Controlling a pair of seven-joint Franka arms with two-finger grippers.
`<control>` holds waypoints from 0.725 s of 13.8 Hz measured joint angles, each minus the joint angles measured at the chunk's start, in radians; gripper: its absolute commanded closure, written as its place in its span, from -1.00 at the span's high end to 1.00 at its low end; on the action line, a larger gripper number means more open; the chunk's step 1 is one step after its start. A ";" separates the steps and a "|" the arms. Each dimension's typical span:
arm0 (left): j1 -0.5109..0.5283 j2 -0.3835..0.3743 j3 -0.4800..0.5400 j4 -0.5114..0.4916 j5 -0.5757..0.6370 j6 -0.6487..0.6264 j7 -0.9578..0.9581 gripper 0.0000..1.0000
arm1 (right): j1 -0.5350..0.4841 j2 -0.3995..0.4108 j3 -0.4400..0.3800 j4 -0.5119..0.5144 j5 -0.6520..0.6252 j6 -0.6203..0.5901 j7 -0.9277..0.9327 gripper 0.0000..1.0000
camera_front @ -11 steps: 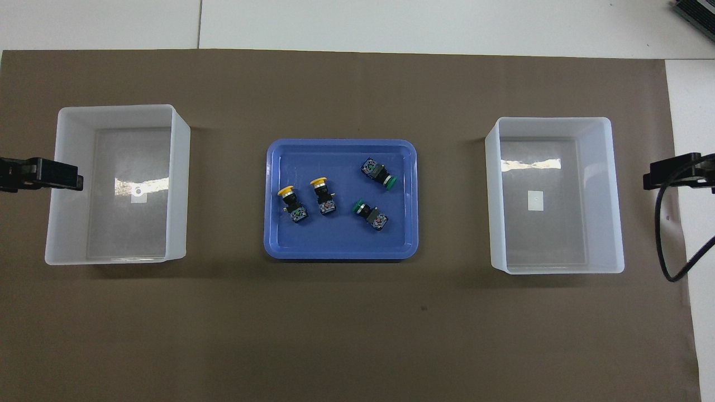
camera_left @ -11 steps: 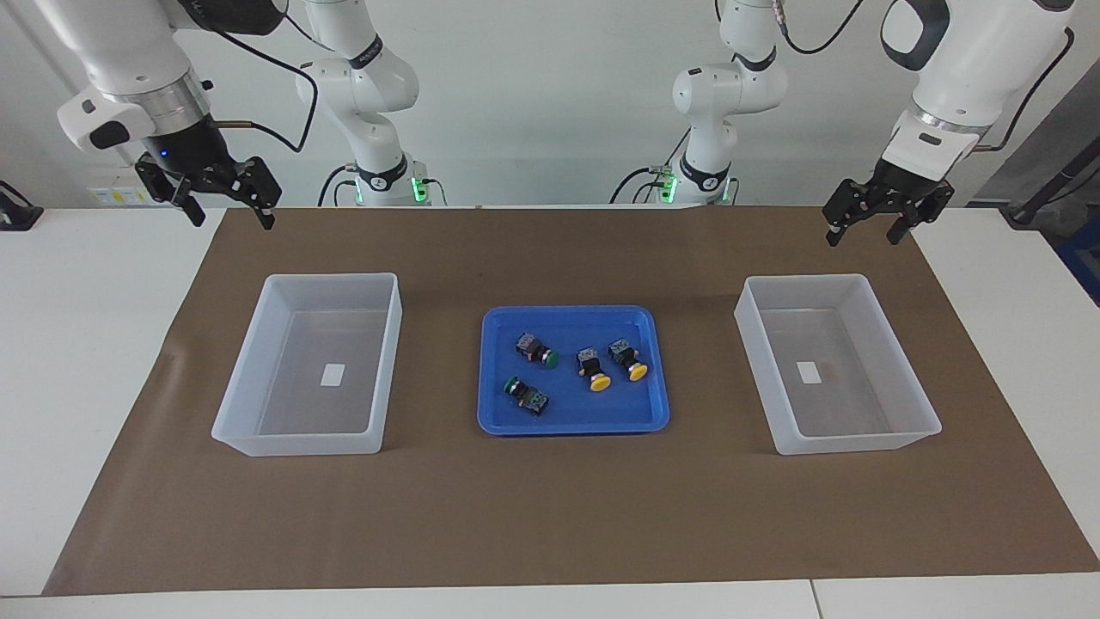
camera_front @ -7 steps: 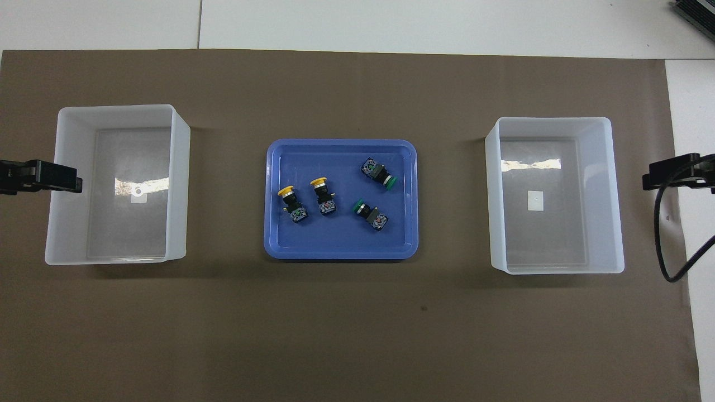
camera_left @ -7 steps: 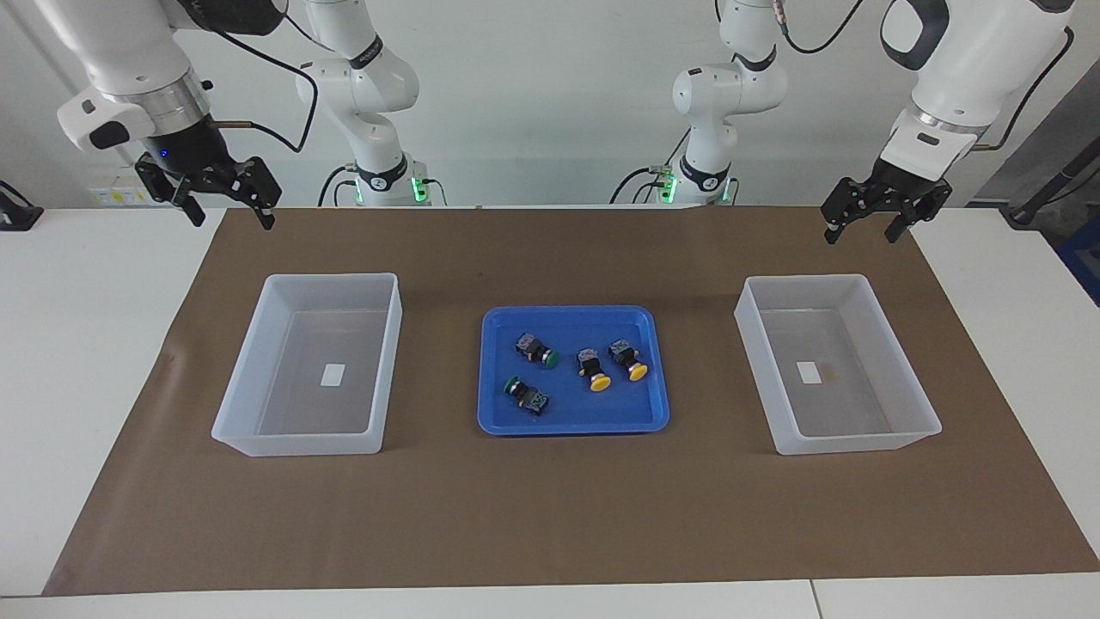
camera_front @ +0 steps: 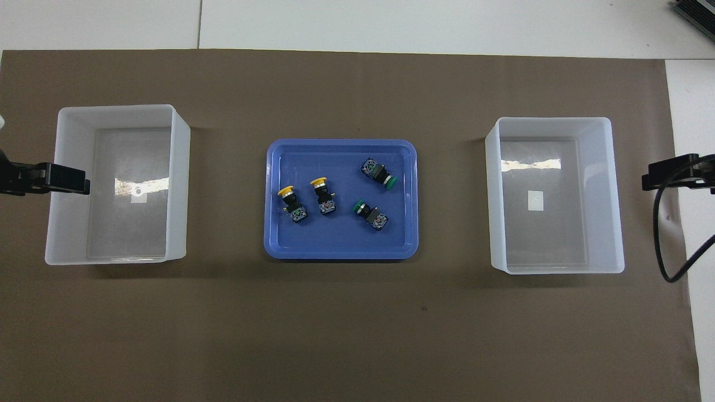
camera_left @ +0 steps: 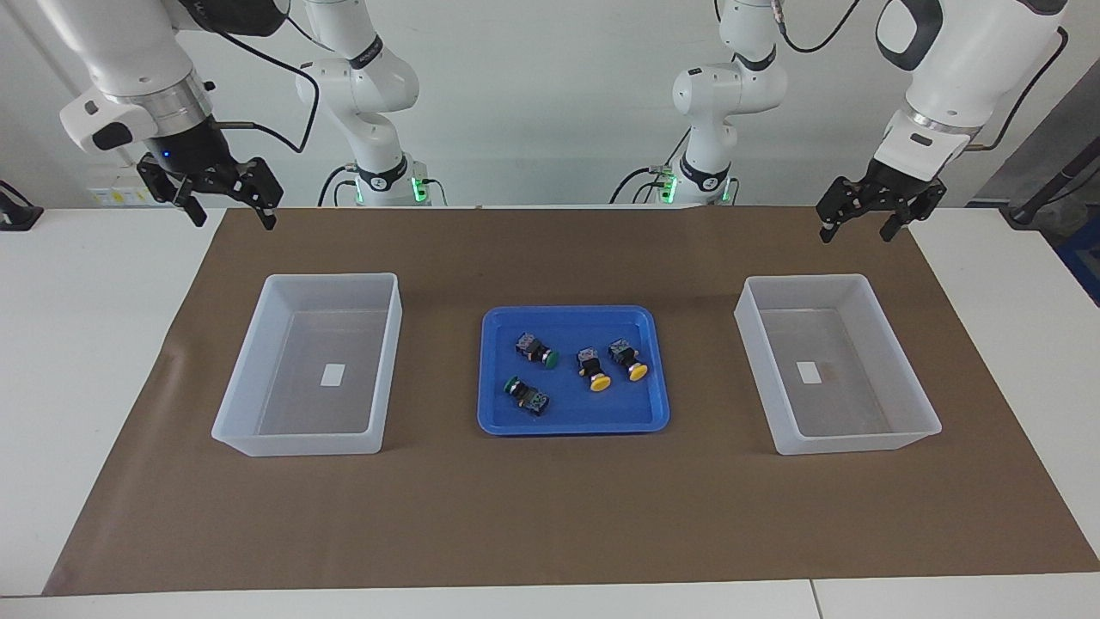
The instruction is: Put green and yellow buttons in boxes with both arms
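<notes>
Two green buttons and two yellow buttons lie in the shallow blue tray at the middle of the mat. In the overhead view the greens and yellows lie on their sides. Two translucent boxes stand either side of the tray, each with only a white label inside. My left gripper hangs open and empty, over the outer wall of its box. My right gripper hangs open and empty, outside its box.
A brown mat covers most of the white table. A black cable hangs from the right arm beside its box. The arm bases stand at the robots' end of the table.
My left gripper has shifted slightly inward over its box's outer wall. My right gripper has barely moved. The buttons lie as before.
</notes>
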 measured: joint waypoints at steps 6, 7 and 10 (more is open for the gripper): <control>-0.106 -0.032 -0.005 -0.240 -0.001 0.367 -0.115 1.00 | 0.000 -0.005 0.004 -0.015 0.000 0.000 0.000 1.00; -0.124 -0.024 -0.005 -0.258 -0.001 0.401 -0.146 1.00 | 0.000 -0.007 0.004 -0.020 0.000 0.000 0.000 1.00; -0.194 0.051 -0.007 -0.289 -0.001 0.543 -0.304 1.00 | 0.003 -0.010 0.008 -0.025 0.000 0.000 0.000 1.00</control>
